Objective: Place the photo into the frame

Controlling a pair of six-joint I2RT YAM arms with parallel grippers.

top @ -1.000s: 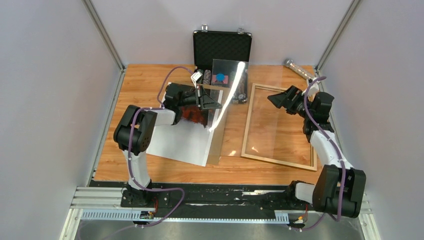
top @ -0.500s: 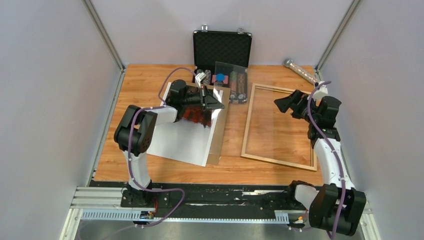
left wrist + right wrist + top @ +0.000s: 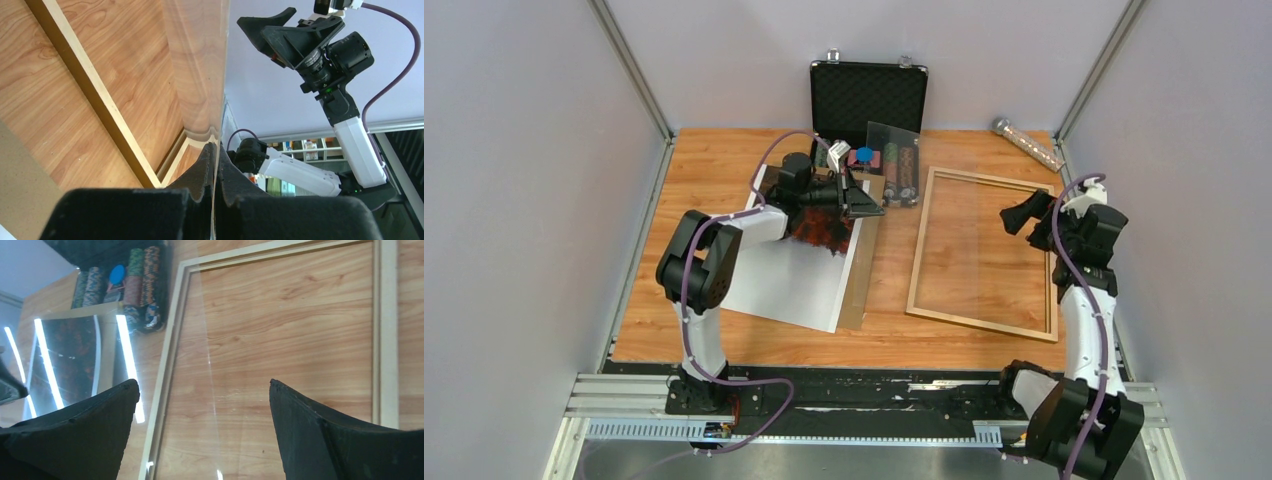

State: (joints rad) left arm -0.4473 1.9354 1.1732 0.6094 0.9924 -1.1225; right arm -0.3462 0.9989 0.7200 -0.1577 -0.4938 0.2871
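At left, the photo (image 3: 804,262) runs near-to-far just beside the left gripper (image 3: 872,208) — clamped on a clear pane (image 3: 894,165) — while the right gripper (image 3: 1014,215) gapes empty above the frame (image 3: 922,240).

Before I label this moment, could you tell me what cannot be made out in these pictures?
Photo: top view, the left arm covers part of its print.
Frame: right wrist view, one rail lies beyond the bottom edge.
Sheet: left wrist view, edge-on, extent unclear.
Case contents: top view, behind the sheet, too small.
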